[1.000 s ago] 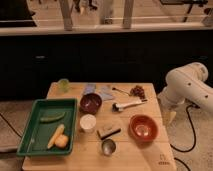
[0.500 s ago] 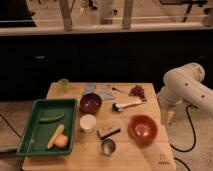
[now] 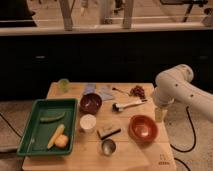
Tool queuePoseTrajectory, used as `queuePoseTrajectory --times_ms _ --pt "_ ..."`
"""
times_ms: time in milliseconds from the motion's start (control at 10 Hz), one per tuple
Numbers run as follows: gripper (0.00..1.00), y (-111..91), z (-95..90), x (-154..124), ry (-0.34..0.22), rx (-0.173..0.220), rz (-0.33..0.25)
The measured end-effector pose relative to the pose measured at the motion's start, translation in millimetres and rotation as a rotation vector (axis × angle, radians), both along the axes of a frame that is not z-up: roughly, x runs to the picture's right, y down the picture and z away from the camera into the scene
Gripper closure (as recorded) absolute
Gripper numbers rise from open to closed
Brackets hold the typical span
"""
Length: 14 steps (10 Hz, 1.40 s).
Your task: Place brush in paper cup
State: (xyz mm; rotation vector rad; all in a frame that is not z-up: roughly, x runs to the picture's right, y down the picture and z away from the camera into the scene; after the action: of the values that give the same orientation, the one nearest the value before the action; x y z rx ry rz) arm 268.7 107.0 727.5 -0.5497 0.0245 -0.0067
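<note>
The brush [image 3: 128, 105] lies on the wooden table [image 3: 150, 155] right of centre, its silvery handle pointing right and its dark head to the left. The paper cup [image 3: 88, 122], white and round, stands upright left of centre, next to the green tray. My gripper [image 3: 160, 114] hangs from the white arm [image 3: 175, 87] at the table's right edge. It is right of the brush handle and above the orange bowl's right side. It is apart from the brush and holds nothing that I can see.
A green tray [image 3: 30, 131] with vegetables sits at the left. A dark red bowl [image 3: 91, 102], an orange bowl [image 3: 142, 127], a metal cup [image 3: 107, 146], a tan block [image 3: 108, 131], a green cup [image 3: 63, 84], blue packets [image 3: 100, 91] and a dark red cluster [image 3: 137, 91] share the table.
The arm and gripper have shifted a little to the left, toward the table's right edge. The objects on the table have not moved.
</note>
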Motion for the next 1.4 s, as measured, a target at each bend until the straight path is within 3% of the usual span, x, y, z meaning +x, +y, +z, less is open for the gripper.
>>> queuePoseTrajectory --times_ms 800,1400 --pt "0.20 -6 39.9 -14 -0.050 0.009 -0.078" --pt "0.20 -5 56.6 -16 -0.091 0.015 -0.140"
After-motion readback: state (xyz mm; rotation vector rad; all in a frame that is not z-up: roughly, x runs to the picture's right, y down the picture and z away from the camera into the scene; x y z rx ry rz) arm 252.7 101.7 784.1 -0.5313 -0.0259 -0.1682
